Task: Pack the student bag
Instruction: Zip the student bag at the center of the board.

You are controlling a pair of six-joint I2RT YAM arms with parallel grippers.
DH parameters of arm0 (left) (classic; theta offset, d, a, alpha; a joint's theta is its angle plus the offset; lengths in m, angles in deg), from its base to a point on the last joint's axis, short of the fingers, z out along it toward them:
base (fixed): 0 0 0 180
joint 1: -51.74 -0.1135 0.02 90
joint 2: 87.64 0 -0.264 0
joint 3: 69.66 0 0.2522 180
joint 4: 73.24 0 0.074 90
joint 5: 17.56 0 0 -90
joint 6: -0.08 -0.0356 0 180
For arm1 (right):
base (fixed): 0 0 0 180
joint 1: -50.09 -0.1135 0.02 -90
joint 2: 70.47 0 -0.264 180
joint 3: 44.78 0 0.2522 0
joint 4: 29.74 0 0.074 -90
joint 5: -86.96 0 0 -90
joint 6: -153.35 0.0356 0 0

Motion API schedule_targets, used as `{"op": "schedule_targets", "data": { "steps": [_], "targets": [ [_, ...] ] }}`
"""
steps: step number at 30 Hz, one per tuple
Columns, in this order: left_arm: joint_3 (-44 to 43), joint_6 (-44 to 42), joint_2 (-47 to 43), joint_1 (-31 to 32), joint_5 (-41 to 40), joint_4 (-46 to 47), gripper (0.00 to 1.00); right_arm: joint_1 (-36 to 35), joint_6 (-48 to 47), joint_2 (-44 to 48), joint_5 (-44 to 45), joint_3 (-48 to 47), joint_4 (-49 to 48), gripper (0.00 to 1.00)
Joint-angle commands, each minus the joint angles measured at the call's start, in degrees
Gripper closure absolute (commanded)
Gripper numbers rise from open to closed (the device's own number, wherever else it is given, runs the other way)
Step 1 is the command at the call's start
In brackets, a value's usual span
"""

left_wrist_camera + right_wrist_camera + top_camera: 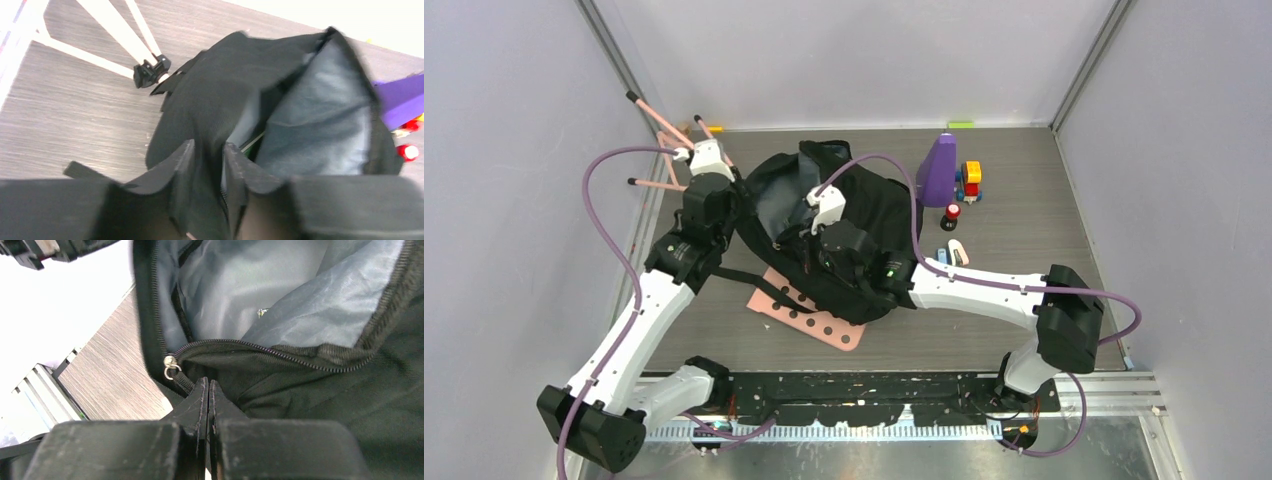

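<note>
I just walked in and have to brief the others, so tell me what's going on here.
Two robot arms are working on the open student bag, which lies partly on a pink board. The left gripper is opening at the bag's rim. The right gripper is shut, its tips just below the zipper pull, most likely pinching the bag's fabric. Small items sit beside the bag.

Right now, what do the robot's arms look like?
Both arms have white tube-like links joined by chunky black joints. The left arm and right arm each carry a looping purple cable. The jaws are black, flat and scuffed. A small green light glows on the right arm.
</note>
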State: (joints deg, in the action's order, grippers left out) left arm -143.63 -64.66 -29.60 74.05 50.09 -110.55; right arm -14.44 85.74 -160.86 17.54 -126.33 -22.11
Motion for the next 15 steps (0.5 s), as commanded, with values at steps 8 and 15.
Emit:
{"op": "schedule_targets", "data": {
  "steps": [8,15],
  "targets": [
    [1.52,-5.58,-9.42,-2.27,15.74,3.19,0.13,-0.42,-8.25,-1.17,3.20,-12.32,1.14,0.99],
    [17.26,-1.58,-25.15,-2.27,18.42,6.76,0.20,0.58,-14.54,-7.27,0.87,-22.91,2.17,0.99]
  ]
}}
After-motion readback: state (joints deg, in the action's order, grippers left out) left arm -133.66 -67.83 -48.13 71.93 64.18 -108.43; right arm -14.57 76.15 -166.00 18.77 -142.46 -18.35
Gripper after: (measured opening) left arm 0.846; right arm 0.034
